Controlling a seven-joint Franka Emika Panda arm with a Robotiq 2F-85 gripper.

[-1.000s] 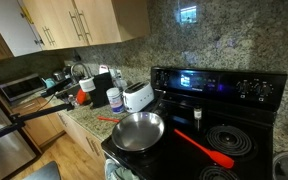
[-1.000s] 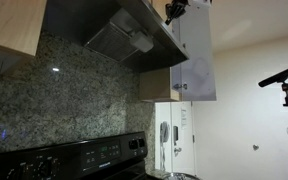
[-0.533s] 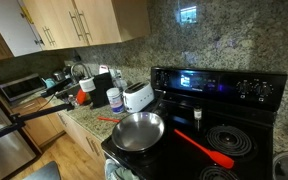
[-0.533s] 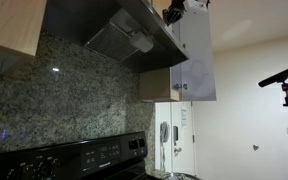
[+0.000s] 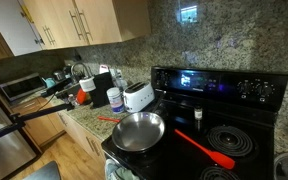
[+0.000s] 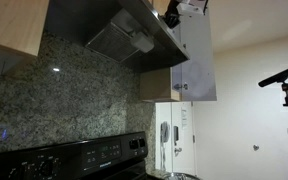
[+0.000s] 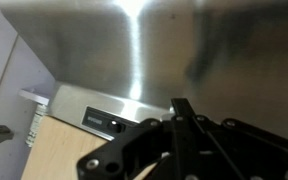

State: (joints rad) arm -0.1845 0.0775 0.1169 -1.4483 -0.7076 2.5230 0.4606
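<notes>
Gripper (image 7: pixel 181 112): we find its fingers drawn together on nothing, high beside the range hood (image 7: pixel 134 45), far above the pan (image 5: pixel 138 131) on the stove (image 5: pixel 219 120). Step, in our judgement: positioning, no contact made. Any next move calls for clearing the hood's steel face first.

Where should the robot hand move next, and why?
The gripper hangs high beside the top of the steel range hood, with its fingers together and holding nothing. The wrist view shows the hood's steel close ahead. So the best next move is probably to ease back from it a little to gain room.
</notes>
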